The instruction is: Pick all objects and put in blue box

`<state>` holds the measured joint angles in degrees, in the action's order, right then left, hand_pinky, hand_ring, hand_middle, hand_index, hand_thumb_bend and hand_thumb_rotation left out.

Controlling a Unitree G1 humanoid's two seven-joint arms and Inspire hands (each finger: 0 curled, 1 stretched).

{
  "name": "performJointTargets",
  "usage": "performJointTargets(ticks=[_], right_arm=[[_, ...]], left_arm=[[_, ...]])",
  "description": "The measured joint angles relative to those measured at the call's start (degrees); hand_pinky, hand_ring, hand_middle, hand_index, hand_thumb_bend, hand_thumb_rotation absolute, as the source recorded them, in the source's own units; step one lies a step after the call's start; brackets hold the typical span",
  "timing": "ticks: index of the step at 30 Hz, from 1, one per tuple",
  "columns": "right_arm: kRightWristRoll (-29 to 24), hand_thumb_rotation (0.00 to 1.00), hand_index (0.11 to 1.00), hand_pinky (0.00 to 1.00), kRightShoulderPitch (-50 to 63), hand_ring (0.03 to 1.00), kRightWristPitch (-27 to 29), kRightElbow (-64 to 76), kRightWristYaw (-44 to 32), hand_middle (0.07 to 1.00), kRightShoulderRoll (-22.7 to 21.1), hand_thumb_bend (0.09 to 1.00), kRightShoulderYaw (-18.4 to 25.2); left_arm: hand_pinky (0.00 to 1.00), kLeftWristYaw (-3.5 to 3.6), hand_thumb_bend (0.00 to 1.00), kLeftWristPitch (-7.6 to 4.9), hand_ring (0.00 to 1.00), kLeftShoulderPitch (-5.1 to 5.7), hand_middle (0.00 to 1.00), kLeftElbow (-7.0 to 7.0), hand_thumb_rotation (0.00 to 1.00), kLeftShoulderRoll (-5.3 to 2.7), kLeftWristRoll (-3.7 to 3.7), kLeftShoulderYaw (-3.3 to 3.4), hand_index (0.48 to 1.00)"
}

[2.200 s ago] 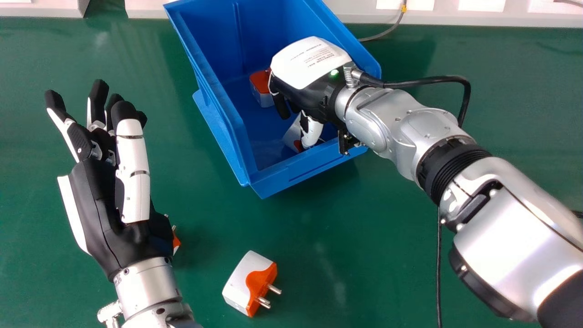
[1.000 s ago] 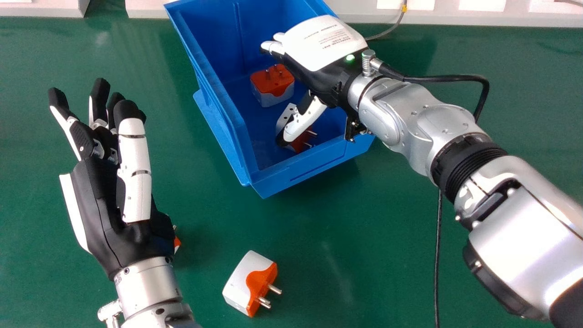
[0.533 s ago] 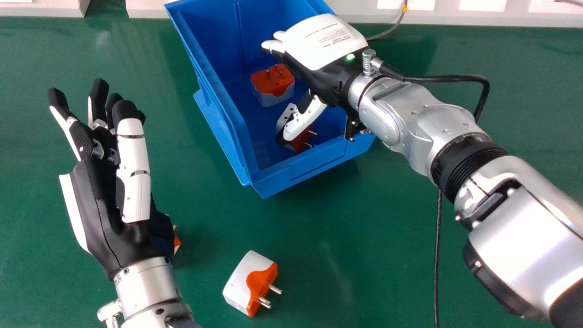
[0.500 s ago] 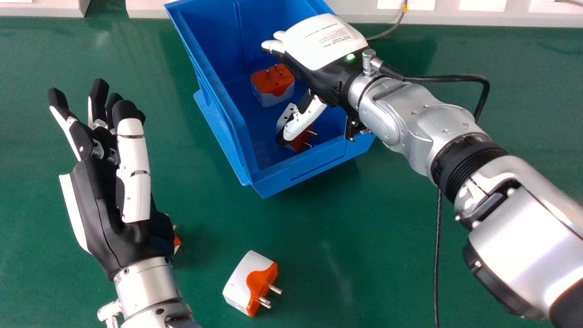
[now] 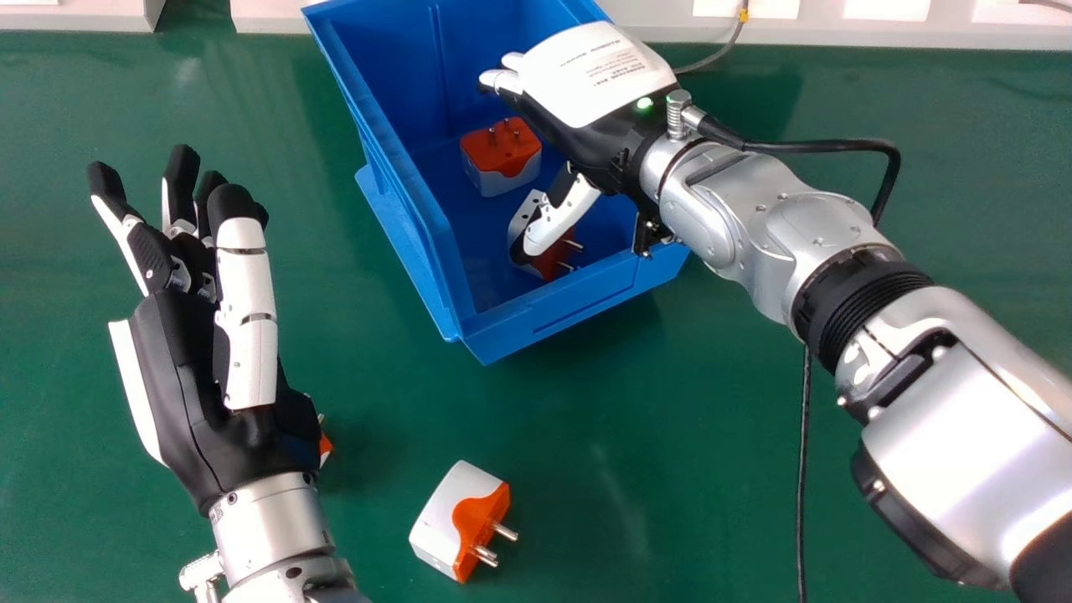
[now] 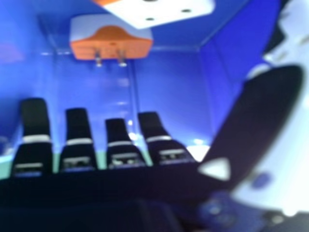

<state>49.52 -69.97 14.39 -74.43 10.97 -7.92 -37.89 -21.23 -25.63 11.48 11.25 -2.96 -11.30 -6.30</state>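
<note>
Hanging over the smooth blue box (image 5: 553, 318), right hand (image 5: 586, 134), straight fingers (image 6: 77, 125) wide (black-tipped), blocky metal-pronged plug (image 5: 502, 159) inside.

Blue box (image 5: 544, 316): 1
Boxed adapters (image 5: 502, 155): 2
Loose adapters (image 5: 442, 519): 2 on tbl (image 5: 712, 469) — 1 mostly hidden from here
Adapters, tot.: 4
</note>
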Motion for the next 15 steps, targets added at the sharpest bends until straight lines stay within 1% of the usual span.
performJointTargets(ticks=[3,5,7,8,9,11,12,13,15], right_arm=[[-2.97,0.57,0.890,0.64,0.85,0.807,2.26,1.38,2.18,0.892,-1.33,0.833,3.12],[-5.32,0.59,0.895,0.64,2.22,0.804,3.66,3.36,4.54,0.882,-1.97,0.836,5.72],[-8.94,0.67,0.918,0.65,5.23,0.819,6.03,7.58,7.84,0.889,-2.96,0.821,9.28],[-9.83,0.67,0.918,0.65,6.46,0.819,7.07,9.59,9.01,0.889,-3.49,0.821,10.64],[-11.51,0.69,0.916,0.66,8.70,0.810,8.41,12.85,9.41,0.881,-4.43,0.824,12.46],[-14.92,0.67,0.906,0.68,14.02,0.803,12.47,20.01,10.78,0.871,-6.13,0.808,15.96],[-17.52,0.66,0.908,0.68,17.59,0.801,15.04,24.53,10.87,0.871,-6.90,0.808,17.88],[-18.69,0.66,0.910,0.68,19.74,0.801,16.34,26.97,10.84,0.872,-7.22,0.809,18.92],[-22.95,0.62,0.916,0.66,25.35,0.815,17.28,33.95,8.16,0.885,-8.01,0.830,21.21]], left_arm=[[0.89,-0.03,0.39,0.00,0.95,0.05,0.95,0.02,0.53,0.00,0.05,-0.02,0.937],[0.89,-0.01,0.40,-0.03,0.95,0.06,0.95,0.03,0.53,0.00,0.09,-0.14,0.937],[0.89,0.01,0.41,-0.10,0.94,0.15,0.95,0.05,0.51,0.00,0.07,-0.16,0.933],[0.89,-0.03,0.41,-0.18,0.94,0.29,0.95,0.07,0.51,0.00,0.06,-0.08,0.933],[0.88,-0.07,0.42,-0.17,0.94,0.37,0.94,0.18,0.50,0.00,0.07,-0.23,0.924],[0.87,-0.50,0.44,-0.12,0.93,0.65,0.94,0.57,0.49,0.00,0.07,-0.16,0.915],[0.87,-0.79,0.44,-0.06,0.92,0.78,0.93,0.73,0.49,0.02,0.07,-0.09,0.912],[0.86,-0.96,0.44,-0.02,0.92,0.89,0.93,0.82,0.48,0.01,0.09,-0.09,0.910],[0.86,-1.17,0.45,0.08,0.92,0.96,0.93,0.89,0.49,0.10,0.11,-0.26,0.906]])
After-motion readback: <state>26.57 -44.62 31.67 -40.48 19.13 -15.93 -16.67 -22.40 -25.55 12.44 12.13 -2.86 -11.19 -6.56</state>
